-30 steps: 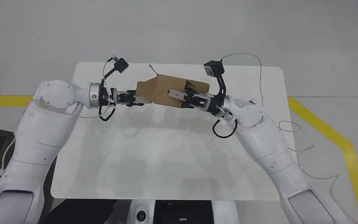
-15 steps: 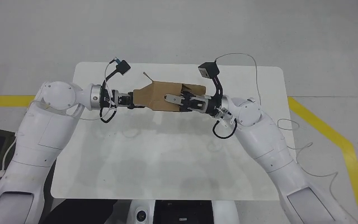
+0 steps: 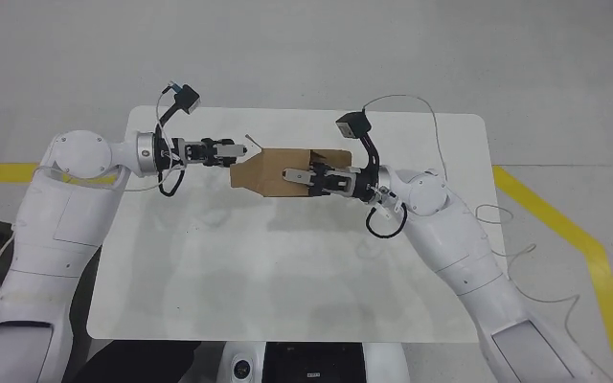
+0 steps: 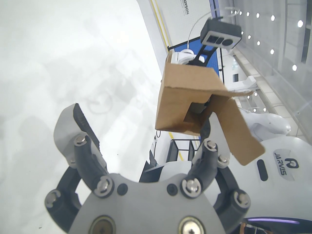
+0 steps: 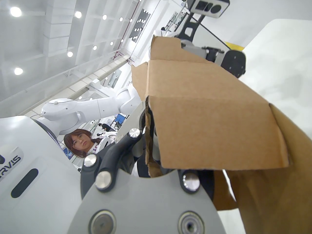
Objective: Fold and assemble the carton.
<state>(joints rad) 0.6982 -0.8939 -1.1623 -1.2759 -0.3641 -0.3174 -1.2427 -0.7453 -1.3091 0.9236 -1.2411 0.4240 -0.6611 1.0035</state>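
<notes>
Jaws spread on left gripper (image 3: 245, 149), beside open flapped end of carton (image 3: 268, 172); right gripper (image 3: 299, 177) pinched its upper wall, long axis running arm to arm above table (image 3: 287, 287), inner finger hidden.

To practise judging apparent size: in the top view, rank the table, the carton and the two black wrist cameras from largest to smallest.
1. table
2. carton
3. left wrist camera and right wrist camera look alike, so they tie.
</notes>
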